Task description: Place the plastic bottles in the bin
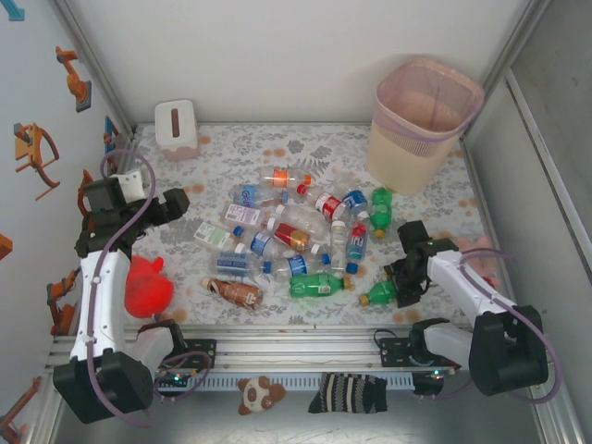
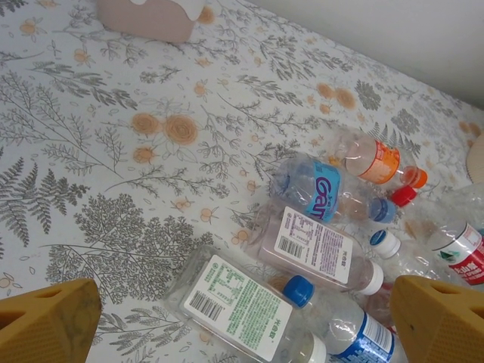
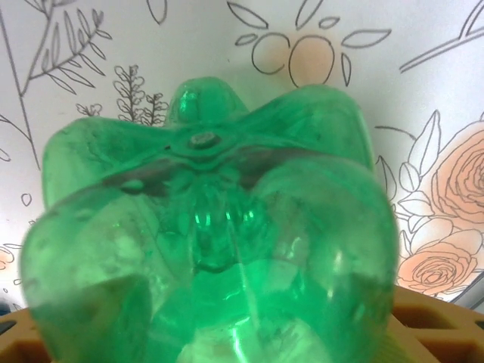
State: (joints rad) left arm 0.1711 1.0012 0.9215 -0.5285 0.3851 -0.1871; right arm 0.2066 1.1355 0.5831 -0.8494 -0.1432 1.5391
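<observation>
One small green plastic bottle (image 3: 212, 227) lies on the bench (image 1: 231, 157), base-first between the fingers of our right pincer (image 1: 398, 290), long axis pointing away from it; whether it is already clamped we cannot tell.

I see the table (image 1: 231, 153) covered by a cloth of grey leaves and orange flowers. The plastic bottles (image 1: 294, 238) lie on their sides, clustered across its middle. The bin (image 1: 421, 129) stands at the far right corner, a white tissue box (image 1: 176, 125) at the far left, and a red plush toy (image 1: 148, 287) near the left edge.
</observation>
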